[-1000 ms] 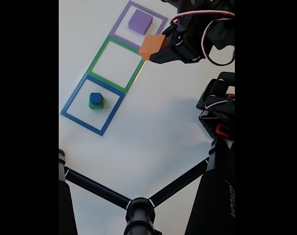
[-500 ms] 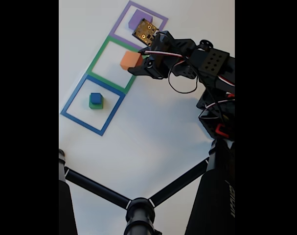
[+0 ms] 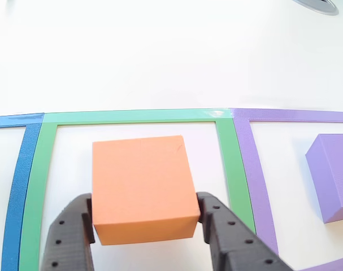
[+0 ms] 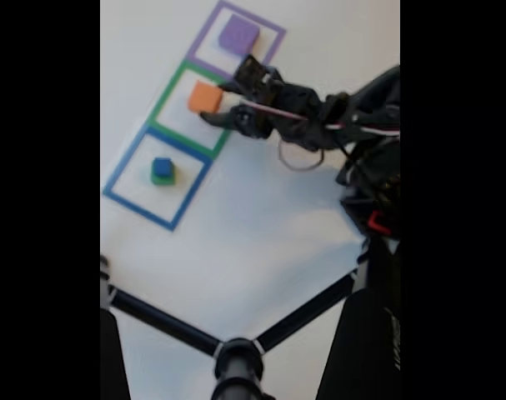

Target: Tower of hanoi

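Orange block clamped between the two black fingers of the gripper, over the green square outline on the white worktop, purple block in the adjacent purple outline.

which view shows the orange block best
The other view: the matte orange square block sits large and sharp between the black gripper fingers, inside the green square outline. The fixed view shows it small and blurred, in that outline.
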Robot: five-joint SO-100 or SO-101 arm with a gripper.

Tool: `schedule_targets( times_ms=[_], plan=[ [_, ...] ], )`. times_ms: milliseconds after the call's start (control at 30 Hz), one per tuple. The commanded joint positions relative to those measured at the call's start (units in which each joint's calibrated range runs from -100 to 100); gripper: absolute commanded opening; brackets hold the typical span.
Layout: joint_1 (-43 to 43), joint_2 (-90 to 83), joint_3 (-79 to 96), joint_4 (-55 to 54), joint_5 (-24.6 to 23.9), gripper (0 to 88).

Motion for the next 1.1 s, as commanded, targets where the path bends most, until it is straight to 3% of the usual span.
schedule_targets(
  times_ms=[0, 233, 433, 767, 933, 1067],
  plan=[
    [0.85, 5.12, -2.60, -7.49, 0.36, 12.4],
    [0.56, 12.23, -2.33, -15.34, 0.36, 13.1],
    [1.52, 13.44, -2.15, -16.23, 0.36, 22.9],
    [1.32, 13.52, -3.51, -17.61, 0.36, 28.4],
    [0.17, 4.64, -3.42, -11.78, 0.36, 30.7],
    [-0.88, -8.36, -5.24, 2.55, 0.36, 30.7]
  ],
)
